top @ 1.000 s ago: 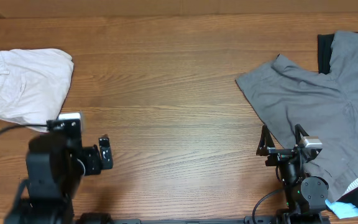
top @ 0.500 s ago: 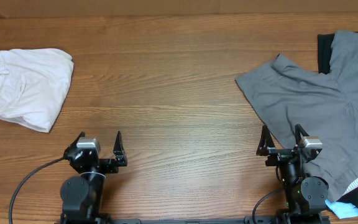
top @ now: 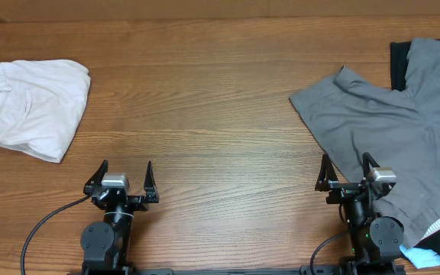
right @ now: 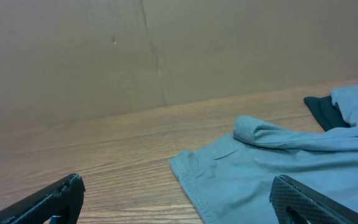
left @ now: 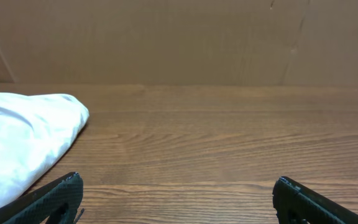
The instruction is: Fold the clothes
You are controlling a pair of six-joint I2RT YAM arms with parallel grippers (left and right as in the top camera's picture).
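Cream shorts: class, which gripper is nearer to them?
Left. The left gripper sits a short way from the cream shorts; the right gripper is across the table, at the grey garment.

The left black two-finger gripper [top: 125, 168] has tapered, pointed fingers [left: 50, 199] with a finely textured surface. A small silver-grey block [top: 114, 182] caps its wrist above a round black joint housing [top: 98, 239]. A thin black cable [top: 40, 228] loops off toward eight o'clock. The right black two-finger gripper [top: 346, 163] looks the same, with its own silver block [top: 380, 176].
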